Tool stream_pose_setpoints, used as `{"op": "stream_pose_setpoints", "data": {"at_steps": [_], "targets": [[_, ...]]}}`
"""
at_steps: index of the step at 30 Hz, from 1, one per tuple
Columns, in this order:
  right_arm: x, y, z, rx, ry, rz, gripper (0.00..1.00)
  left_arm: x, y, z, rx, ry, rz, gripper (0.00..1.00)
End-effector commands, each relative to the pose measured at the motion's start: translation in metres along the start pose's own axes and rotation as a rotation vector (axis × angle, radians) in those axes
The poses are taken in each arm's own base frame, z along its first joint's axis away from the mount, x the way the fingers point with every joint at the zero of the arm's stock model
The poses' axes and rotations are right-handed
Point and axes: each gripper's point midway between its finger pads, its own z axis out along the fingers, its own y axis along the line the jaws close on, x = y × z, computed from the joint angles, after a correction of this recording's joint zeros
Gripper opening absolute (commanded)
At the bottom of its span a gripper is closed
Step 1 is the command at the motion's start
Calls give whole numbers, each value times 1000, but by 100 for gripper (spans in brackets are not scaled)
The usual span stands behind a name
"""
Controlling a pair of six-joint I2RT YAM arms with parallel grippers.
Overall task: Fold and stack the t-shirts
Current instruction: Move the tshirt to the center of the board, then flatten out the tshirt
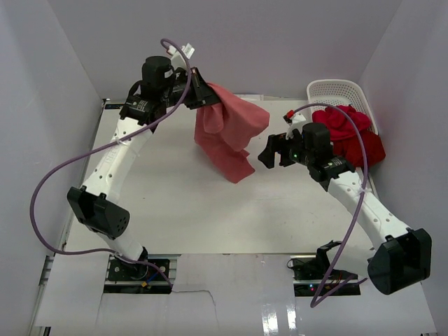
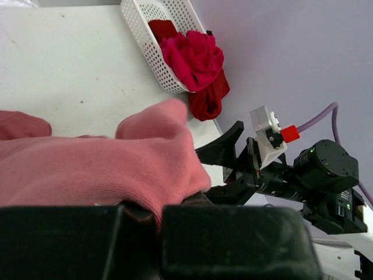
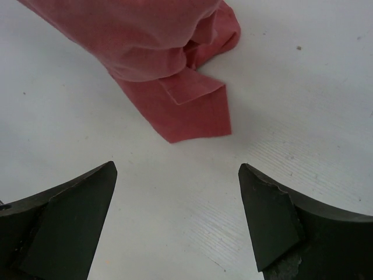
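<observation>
Two grippers, and they could not be more unlike. The left gripper (image 1: 201, 94) is clamped tight on a bunched edge of the dusty salmon t-shirt (image 1: 227, 133), holding it up above the far side of the tabletop (image 1: 189, 210). The right gripper (image 1: 270, 151) has its jaws spread wide with nothing between them (its wrist view shows only bare surface in the gap).

From the left gripper's pinch the shirt hangs as a long drape, running down and toward the right arm, and its lowest folded end seems to rest on the tabletop. That free end lies near the right gripper, ahead of its open jaws and off toward the left arm's side. The right arm is plainly the nearer one to take it, and I'd judge the coming move to be a reach forward onto that end.

Farther right, the white basket (image 1: 336, 89) holds a crumpled crimson t-shirt (image 1: 343, 120), and a darker red t-shirt (image 1: 371, 148) spills over its near rim.
</observation>
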Motion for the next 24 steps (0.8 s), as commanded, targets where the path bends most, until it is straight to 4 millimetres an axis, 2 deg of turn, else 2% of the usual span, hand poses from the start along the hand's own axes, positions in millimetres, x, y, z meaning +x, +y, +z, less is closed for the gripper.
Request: {"op": "stream_pose_setpoints", "data": {"at_steps": [1,2,3,5,6,7,8,9,10,12,17,18,20,21,23,24], "targets": [[-16,14,-4,-68,-60,-14,91,-15,-12,-34,3,-51,-14,10],[-12,14,-3,-72,-51,-7,91,-3,5,-33,-29,-26,-42,15],[-9,15,-1,-80,-43,-5,91,4,12,-33,-45,-14,-55,25],[0,16,2,-98,-29,3,92,19,31,-38,-109,-9,-71,34],[4,16,5,-106,-20,9,92,22,37,-41,-135,-17,-66,43],[7,20,7,-122,-12,7,91,21,45,-46,-176,-39,-49,68],[10,21,9,-125,-12,6,92,28,52,-48,-202,-35,-46,76],[15,21,13,-129,1,11,92,26,50,-57,-214,-56,-32,82],[19,24,16,-144,7,12,91,26,52,-60,-233,-63,-28,98],[24,26,28,-162,23,22,92,28,58,-66,-259,-71,-15,98],[42,55,56,-221,100,-4,92,28,83,-86,-400,-91,-10,98],[49,65,66,-240,126,-16,92,33,91,-88,-415,-81,-21,98],[59,69,79,-232,159,-22,92,36,103,-93,-431,-75,-31,98],[66,70,92,-236,175,-24,93,39,107,-93,-437,-63,-23,98],[65,83,106,-245,186,-45,95,48,119,-92,-464,-43,-29,98],[75,84,119,-237,220,-46,95,51,124,-93,-479,-38,-29,98]]}}
